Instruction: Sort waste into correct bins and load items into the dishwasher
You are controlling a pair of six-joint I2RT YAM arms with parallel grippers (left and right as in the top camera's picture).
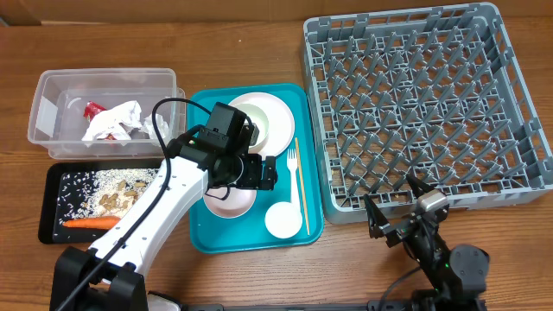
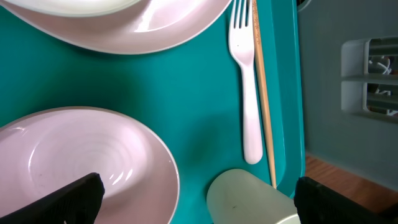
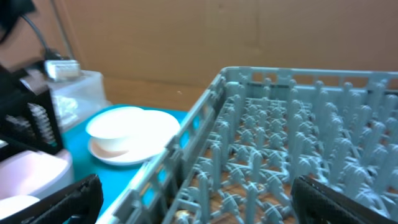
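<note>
Cup [image 2: 249, 200], fork [image 2: 250, 112] (both white) in teal tray [image 2: 155, 87].

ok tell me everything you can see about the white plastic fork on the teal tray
The white plastic fork looks like one glossy moulded piece, with short tines and a slim handle that widens to a rounded end. It lies flat on the flat teal tray, tines pointing away from the robot, and nothing grips it. A thin pale wooden stick runs close alongside it; whether they touch is unclear.
</note>
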